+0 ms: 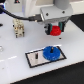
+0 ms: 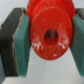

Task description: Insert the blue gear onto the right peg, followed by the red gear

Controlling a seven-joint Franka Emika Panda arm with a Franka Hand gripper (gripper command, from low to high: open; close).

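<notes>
In the exterior view the blue gear [image 1: 51,53] lies flat on the right part of the black-bordered white plate [image 1: 31,58]; the right peg pokes up through its centre hole. A short thin pin [image 1: 38,56] stands on the plate to the gear's left. My gripper [image 1: 55,31] hangs above the plate, shut on the red gear [image 1: 56,30]. In the wrist view the red gear [image 2: 50,33] fills the middle, its centre hole dark, clamped between two teal finger pads [image 2: 21,42].
A small beige and black block-like object [image 1: 18,28] stands on the white table at the exterior view's left. A black cable [image 1: 22,16] runs across the back. A dark-blue shape [image 1: 4,10] sits at the far left corner.
</notes>
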